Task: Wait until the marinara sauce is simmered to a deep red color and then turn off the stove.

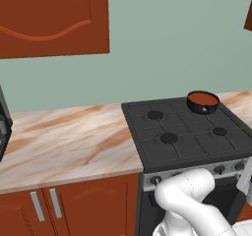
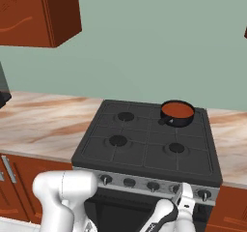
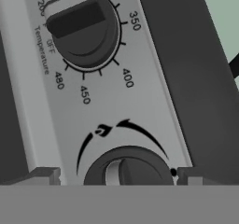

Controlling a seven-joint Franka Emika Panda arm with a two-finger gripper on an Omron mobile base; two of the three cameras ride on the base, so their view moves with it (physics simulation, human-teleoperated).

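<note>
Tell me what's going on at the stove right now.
A pan of red sauce sits on the back right burner of the stove. The robot arm has its gripper down at the silver knob strip, open, one fingertip on each side of a burner knob and not closed on it. A temperature dial sits next to that knob.

The arm hides part of the stove's knob row, and the near knob is cut off.

Marinara sauce on stove, back-right burner.
</note>
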